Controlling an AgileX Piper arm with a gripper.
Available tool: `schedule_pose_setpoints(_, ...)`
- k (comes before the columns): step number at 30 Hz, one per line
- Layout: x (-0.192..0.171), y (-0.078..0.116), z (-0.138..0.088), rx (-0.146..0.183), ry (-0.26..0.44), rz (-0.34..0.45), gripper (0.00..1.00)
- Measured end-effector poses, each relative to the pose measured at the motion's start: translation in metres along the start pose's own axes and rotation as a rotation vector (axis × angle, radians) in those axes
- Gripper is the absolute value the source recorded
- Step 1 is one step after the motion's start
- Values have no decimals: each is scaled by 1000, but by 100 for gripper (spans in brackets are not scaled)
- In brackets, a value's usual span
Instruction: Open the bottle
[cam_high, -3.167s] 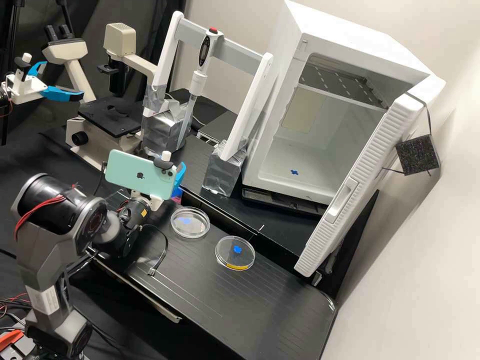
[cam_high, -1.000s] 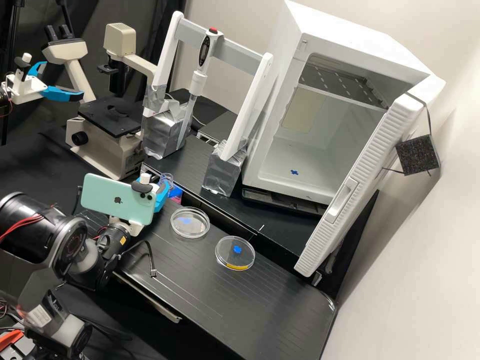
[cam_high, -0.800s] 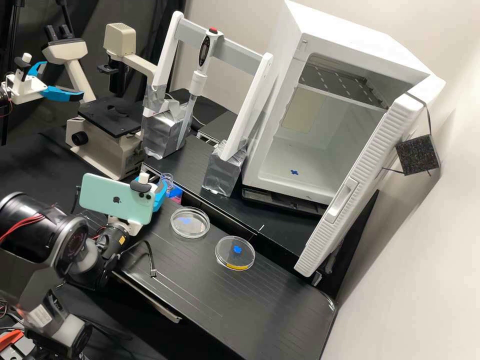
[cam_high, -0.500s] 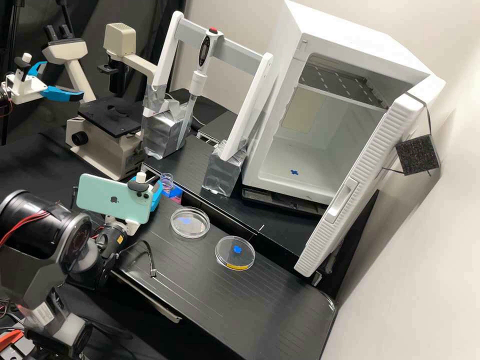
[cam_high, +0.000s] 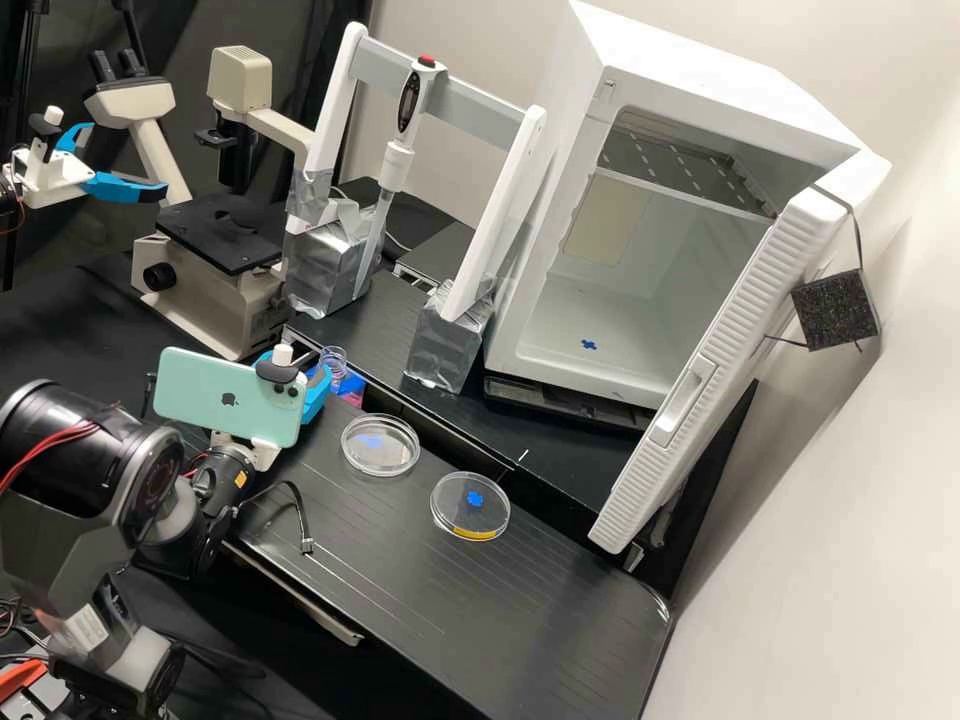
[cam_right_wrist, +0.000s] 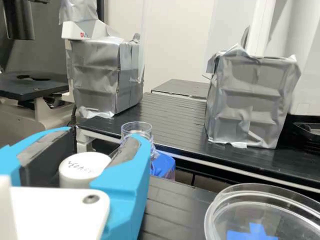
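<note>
Bottle (cam_high: 334, 358) open-mouthed beside the raised shelf (cam_high: 388, 338); I have the white cap (cam_right_wrist: 84, 164) clamped in the jaws (cam_high: 317, 395).
High view, clock from the bottle: jaws close by at 8 o'clock, the nearer clear dish (cam_high: 380, 462) at 5, the second dish (cam_high: 452, 515) between 4 and 5, the microscope (cam_high: 185, 290) at 10. Both dishes lie on my black counter (cam_high: 560, 600).

Arm (cam_high: 60, 550): dark grey links, glossy black motor housing (cam_high: 118, 450), light grey joint piece (cam_high: 182, 520). Red wires (cam_high: 55, 440) outside, white label (cam_high: 85, 626) on lower link, small yellow sticker (cam_high: 240, 479) near wrist, looped black cable (cam_high: 301, 500). Gripper (cam_high: 318, 392): white bracket (cam_high: 265, 453), dark screw (cam_right_wrist: 91, 199), chunky bright blue fingers (cam_right_wrist: 129, 187), dark grey pads (cam_right_wrist: 47, 162). Mint-green phone (cam_high: 205, 395) mounted at the wrist, dark lenses.
</note>
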Motion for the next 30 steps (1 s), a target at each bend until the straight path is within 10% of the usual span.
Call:
schedule_pose_setpoints(12, -17, 17, -12, -22, 99, 74, 100)
schedule_pose_setpoints(20, -35, 48, -21, -6, 147, 270, 100)
schedule_pose_setpoints(30, -43, 66, -11, 93, 74, 442, 100)
